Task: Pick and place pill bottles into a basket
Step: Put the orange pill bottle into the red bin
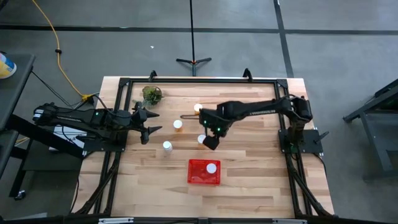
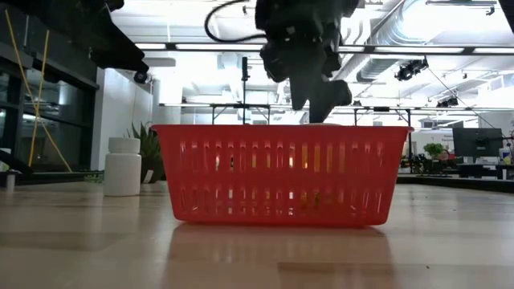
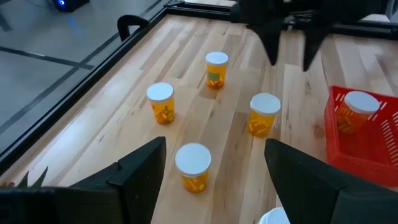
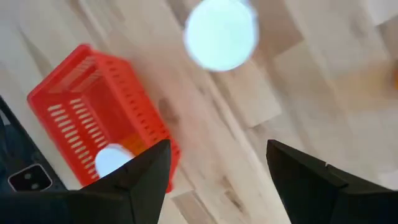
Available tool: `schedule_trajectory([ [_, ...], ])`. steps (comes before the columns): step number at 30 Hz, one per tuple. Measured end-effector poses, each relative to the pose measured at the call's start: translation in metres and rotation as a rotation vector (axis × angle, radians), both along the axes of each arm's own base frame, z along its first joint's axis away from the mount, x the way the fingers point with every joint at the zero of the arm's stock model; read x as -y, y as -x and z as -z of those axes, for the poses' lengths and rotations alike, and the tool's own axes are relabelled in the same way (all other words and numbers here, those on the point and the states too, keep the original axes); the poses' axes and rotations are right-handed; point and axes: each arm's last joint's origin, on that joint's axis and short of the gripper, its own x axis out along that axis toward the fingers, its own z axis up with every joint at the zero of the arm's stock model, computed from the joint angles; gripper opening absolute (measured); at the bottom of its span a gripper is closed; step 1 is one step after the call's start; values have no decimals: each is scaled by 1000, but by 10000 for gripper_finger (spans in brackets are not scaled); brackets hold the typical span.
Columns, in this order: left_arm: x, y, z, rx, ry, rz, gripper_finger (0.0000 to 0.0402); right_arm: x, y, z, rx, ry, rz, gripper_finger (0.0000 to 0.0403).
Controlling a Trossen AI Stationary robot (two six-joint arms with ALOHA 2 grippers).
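Overhead, right pincer (image 1: 210,142) (open) above bottle (image 1: 201,139); red basket (image 1: 198,177) nearby

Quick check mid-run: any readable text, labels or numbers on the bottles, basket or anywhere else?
None readable.
Pill bottles: a pale patch shows on one in the left wrist view, too small to read.
Basket: plain red slats, no label.
Table: bare wood, no markings.

Six pill bottles (image 3: 193,165), one red basket (image 1: 198,178), one green plant (image 1: 151,94)

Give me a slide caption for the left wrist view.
Four pill bottles stand on the table, one in the red basket; left gripper open.
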Motion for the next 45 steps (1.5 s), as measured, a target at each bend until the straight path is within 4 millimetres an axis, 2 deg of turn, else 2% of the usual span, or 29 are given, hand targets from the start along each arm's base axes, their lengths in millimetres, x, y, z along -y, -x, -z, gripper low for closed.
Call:
schedule_trajectory([
  [8, 0, 0, 0, 3, 6, -2, 308, 26, 2, 0, 34, 6, -44, 255],
  [18, 0, -1, -1, 19, 8, -3, 308, 40, 0, -2, 118, -48, -86, 252],
  [21, 0, -1, -1, 23, 21, -8, 308, 47, -5, -4, 188, 32, -127, 247],
  [24, 0, -1, -1, 25, 30, -13, 308, 54, -8, -5, 207, 126, -81, 238],
  [31, 0, -1, -1, 25, 30, -14, 308, 66, -7, -5, 229, 154, -102, 215],
  [34, 0, -1, -1, 25, 29, -15, 308, 74, -2, -3, 180, 179, -79, 212],
  [37, 0, -1, -1, 24, 29, -15, 308, 81, 7, 0, 90, 212, -70, 226],
  [45, 0, -1, -1, 24, 29, -16, 308, 92, 25, 4, -85, 274, -81, 299],
])
